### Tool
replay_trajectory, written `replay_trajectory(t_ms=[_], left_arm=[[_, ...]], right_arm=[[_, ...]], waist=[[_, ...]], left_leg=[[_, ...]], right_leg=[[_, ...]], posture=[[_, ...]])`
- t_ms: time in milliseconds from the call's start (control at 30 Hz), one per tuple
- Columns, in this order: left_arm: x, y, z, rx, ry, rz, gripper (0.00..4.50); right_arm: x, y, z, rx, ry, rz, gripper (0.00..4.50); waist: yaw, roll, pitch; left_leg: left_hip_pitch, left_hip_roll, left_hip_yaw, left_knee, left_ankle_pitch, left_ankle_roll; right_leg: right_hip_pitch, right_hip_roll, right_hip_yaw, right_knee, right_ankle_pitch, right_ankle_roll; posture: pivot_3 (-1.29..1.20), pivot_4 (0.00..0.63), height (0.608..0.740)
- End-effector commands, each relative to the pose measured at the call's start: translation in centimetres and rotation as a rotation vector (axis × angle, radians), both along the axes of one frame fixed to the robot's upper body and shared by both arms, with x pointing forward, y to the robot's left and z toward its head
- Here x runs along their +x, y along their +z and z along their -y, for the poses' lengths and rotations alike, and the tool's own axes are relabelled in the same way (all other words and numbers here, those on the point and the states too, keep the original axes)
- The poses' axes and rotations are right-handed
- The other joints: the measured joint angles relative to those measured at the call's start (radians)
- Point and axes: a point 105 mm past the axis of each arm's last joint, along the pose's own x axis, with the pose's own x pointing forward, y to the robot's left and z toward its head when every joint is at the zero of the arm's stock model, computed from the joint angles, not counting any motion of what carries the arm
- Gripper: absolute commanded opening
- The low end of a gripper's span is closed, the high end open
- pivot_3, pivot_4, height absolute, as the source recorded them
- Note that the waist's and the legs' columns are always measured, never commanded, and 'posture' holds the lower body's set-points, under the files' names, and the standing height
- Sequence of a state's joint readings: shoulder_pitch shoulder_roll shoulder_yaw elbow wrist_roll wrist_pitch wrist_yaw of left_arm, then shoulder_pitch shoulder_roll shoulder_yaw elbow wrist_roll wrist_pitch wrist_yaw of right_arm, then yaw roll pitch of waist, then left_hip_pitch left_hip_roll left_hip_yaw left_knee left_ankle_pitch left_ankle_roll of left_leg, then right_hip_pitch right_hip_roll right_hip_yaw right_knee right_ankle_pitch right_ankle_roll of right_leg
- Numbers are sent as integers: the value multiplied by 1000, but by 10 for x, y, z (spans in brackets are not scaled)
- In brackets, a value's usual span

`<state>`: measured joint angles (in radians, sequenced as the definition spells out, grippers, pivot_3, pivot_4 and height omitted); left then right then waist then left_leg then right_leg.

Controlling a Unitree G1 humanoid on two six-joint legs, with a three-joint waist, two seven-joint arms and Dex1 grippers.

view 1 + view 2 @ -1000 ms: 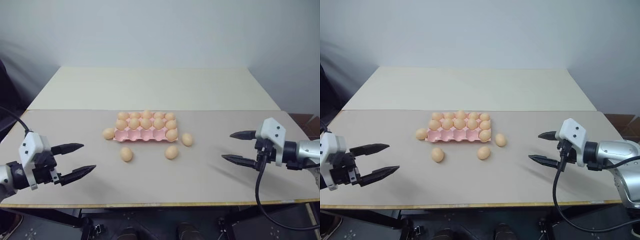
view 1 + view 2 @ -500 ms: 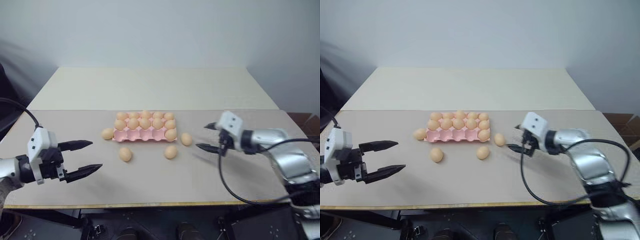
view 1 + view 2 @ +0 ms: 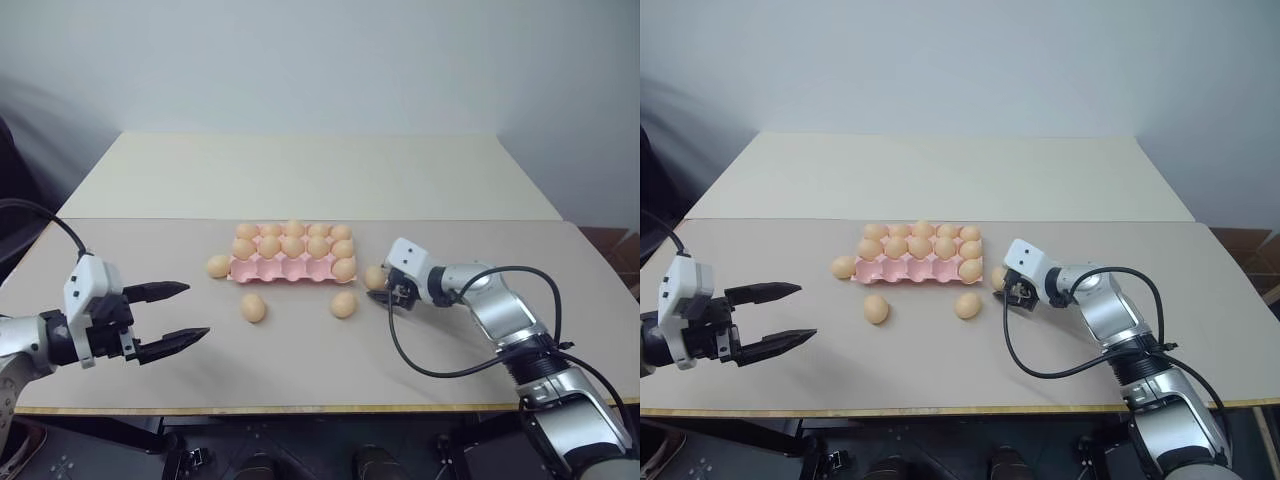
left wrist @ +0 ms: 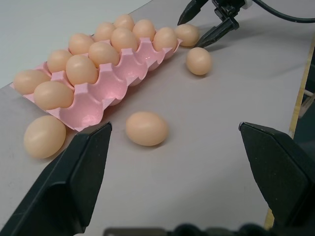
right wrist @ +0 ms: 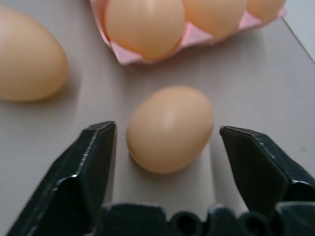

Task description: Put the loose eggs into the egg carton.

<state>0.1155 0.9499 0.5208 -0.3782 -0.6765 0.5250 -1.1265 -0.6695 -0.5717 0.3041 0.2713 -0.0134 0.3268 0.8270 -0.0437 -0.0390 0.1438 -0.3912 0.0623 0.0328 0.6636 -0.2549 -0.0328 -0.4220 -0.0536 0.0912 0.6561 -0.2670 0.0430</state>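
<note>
With our right gripper straddling a loose egg just beside the egg carton, jaws apart with gaps either side, and our left gripper wide open, an off-centre squeeze could roll it away.

Smooth matt eggs, moulded-plastic carton
</note>
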Motion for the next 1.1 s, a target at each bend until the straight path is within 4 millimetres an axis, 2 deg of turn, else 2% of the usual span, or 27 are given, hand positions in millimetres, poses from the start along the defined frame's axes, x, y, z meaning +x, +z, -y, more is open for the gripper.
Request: replay_trajectory(t_ms=[33,167,300,500,600,800,867,1100], left_arm=[[-2,10,3,1,-16,44,4500],[-2,10,3,0,-13,48,4500],[-2,10,2,0,-10,49,4500],[-2,8,4,-4,-21,45,4500],[-1,9,3,0,-20,45,4500],[-1,9,3,0,-17,51,4500],[-2,9,3,0,-14,51,4500],[-3,9,2,-2,-2,54,4500]], right_arm=[[4,22,-4,41,24,73,2595],[-4,34,-1,79,44,85,1243],[-21,49,5,85,84,94,1243],[-27,42,11,35,83,72,1243],[-26,44,9,41,107,79,1784],[-16,49,3,48,108,101,3667],[-16,48,3,47,116,100,4427],[-8,51,2,36,114,133,4471]], waist=[[-4,0,0],[-2,0,0],[3,0,0],[-1,0,0],[-2,0,0],[-1,0,0],[0,0,0],[0,0,0]], left_leg=[[0,0,0,0,0,0],[0,0,0,0,0,0],[0,0,0,0,0,0],[2,0,0,0,0,0],[1,0,0,0,0,0],[1,0,0,0,0,0],[1,0,0,0,0,0],[1,0,0,0,0,0]], right_leg=[[0,0,0,0,0,0],[0,0,0,1,0,0],[0,0,0,0,0,0],[1,0,0,1,0,0],[0,0,0,0,0,0],[1,0,0,1,0,0],[1,0,0,0,0,0],[1,0,0,1,0,0]], posture=[[0,150,740],[0,150,740],[0,150,740],[0,150,740],[0,150,740],[0,150,740],[0,150,740],[0,150,740]])
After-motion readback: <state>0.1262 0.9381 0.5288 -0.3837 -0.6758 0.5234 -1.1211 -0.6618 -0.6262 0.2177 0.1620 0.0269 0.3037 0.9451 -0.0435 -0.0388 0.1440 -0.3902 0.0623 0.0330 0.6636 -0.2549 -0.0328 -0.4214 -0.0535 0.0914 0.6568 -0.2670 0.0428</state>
